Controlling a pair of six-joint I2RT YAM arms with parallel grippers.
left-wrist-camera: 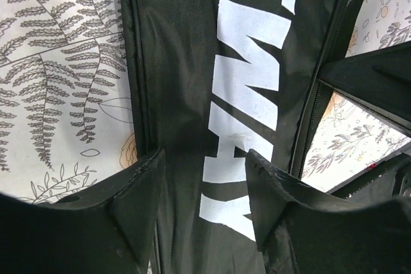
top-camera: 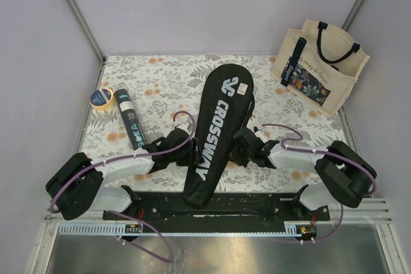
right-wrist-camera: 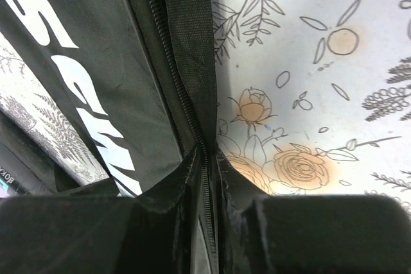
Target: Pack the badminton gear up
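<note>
Bag (right-wrist-camera: 90,81) zipper edge — seemingly pinched, right end effector (right-wrist-camera: 207,178)

Your left arm (top-camera: 125,166) and right arm (top-camera: 292,156) are of one make: each has a white forearm shell and blocky black joints. A purple cable (top-camera: 183,113) loops along each arm. Both are bolted to a long black base plate (top-camera: 218,205). Your left gripper (left-wrist-camera: 205,184) and right gripper (right-wrist-camera: 205,158) have matte black, wedge-shaped fingers (left-wrist-camera: 138,203), scuffed along the edges.
</note>
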